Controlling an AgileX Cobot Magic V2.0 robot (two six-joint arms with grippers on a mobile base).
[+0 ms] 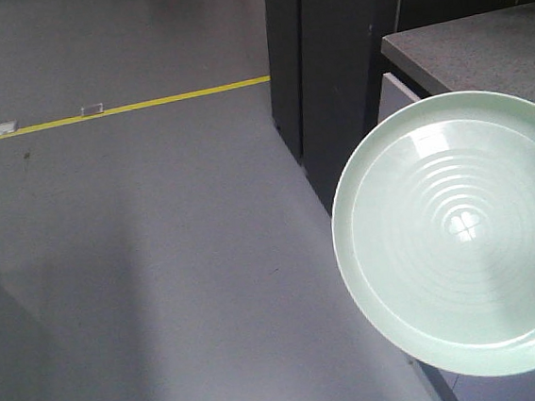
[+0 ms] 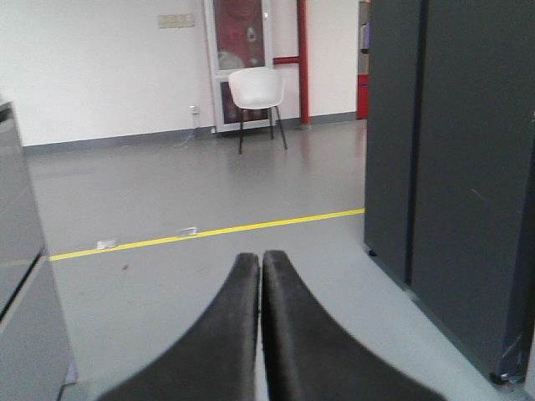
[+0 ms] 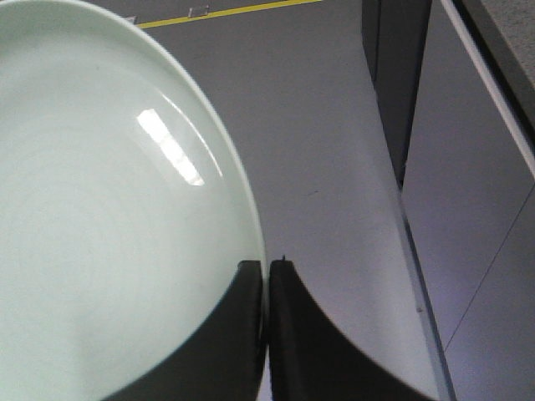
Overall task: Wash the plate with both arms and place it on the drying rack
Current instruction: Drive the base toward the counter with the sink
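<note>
**Supervisor:** Report the state of each hand.

**Operator:** My right hand (image 3: 267,282) is clenched on the rim of the plate (image 3: 109,217). In the right wrist view the rim edge passes between its two fingers (image 3: 238,334). My left hand (image 2: 261,280) is also clenched, with the fingers pressed together and nothing between them.

**Supervisor:** Where is the plate?

**Operator:** It is held in the air over the floor (image 1: 158,249), just beside the corner of the bench (image 1: 480,47), and rests on nothing. Its ringed face is turned toward the front camera.

**Supervisor:** Which relation governs the coming move?

**Operator:** The direction from the grip to the plate's centre.
- In the right wrist view, almost the whole disc lies to the left of the hand, so the grip is at one edge and the far rim is unsupported.
- The plate is round and has no long axis. The only line that matters runs from the grip through the centre.
- The right arm is the nearer one, being in contact.
- The left wrist view shows floor, a yellow line (image 2: 251,225), a dark cabinet (image 2: 451,167) and a white chair, but not the plate. I cannot tell from it how the plate lies from my left hand.

**Supervisor:** Your assessment?

**Operator:** I judge the task to be at an early stage. The drying rack appears in no view. The left hand would need to release before it can work on the plate.
</note>
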